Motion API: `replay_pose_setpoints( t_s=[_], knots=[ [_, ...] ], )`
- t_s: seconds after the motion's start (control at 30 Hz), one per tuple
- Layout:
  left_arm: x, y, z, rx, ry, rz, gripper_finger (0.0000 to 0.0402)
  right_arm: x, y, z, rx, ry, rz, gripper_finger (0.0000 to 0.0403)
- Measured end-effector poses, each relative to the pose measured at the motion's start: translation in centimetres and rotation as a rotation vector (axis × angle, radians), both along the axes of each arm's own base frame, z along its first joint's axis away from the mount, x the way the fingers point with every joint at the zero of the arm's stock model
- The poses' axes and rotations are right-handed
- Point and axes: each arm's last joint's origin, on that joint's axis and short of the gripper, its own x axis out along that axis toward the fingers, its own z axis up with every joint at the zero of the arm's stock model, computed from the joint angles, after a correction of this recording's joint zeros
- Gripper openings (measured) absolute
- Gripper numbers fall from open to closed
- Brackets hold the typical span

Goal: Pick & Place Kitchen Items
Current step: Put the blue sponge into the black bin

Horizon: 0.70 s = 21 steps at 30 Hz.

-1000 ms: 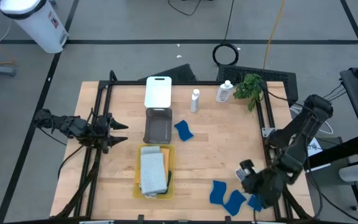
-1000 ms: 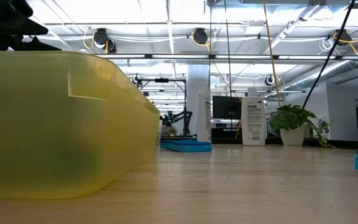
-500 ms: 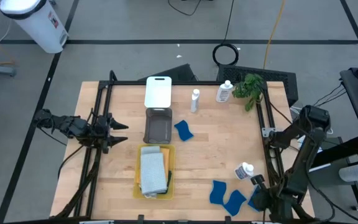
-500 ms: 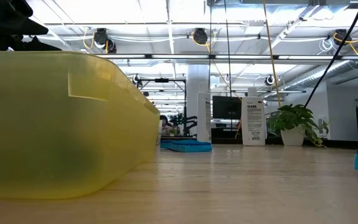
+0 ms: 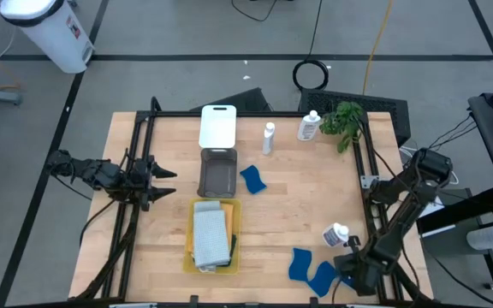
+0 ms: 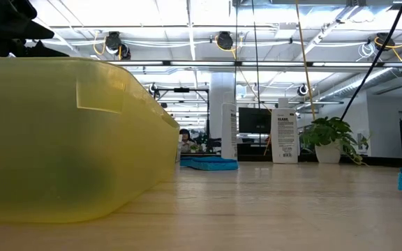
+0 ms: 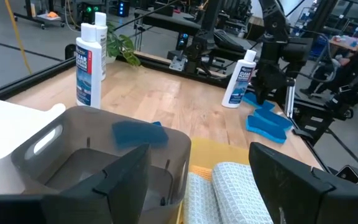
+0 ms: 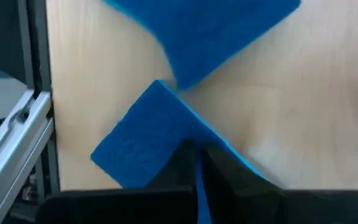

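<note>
Heads up: your right claw (image 5: pixel 355 275) drops bottle (image 5: pixel 335 233) off upright on desk (image 5: pixel 289 205) near right edge, then slides down over blue sponges (image 5: pixel 311 268) by front corner. Fingers look pressed together on nearest sponge edge (not certain). Left claw (image 5: pixel 163 182) parked, fingers apart. Sponge pickup likely next.

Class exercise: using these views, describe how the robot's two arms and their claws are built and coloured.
Both arms are dark, almost black, made of jointed segments with rounded joint housings. The left claw ends in two slim pointed fingers; in its wrist view they look broad, flat and matte. The right claw is chunkier, with black cables trailing near the right arm's base.
</note>
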Motion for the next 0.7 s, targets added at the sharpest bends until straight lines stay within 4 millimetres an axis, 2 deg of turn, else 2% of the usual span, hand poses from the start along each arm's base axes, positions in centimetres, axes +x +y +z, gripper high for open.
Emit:
replay_pose_setpoints(
  t_s=[0.37,0.7],
  knots=[
    [0.0,0.0,0.0,-0.001,0.0,0.0,0.0274,3.8,-2.3,-0.2,-0.119,-0.247,-0.066,0.0],
    [0.0,0.0,0.0,-0.001,0.0,0.0,0.0274,4.6,-3.1,0.6,-0.171,-0.345,-0.083,0.0001]
  ],
)
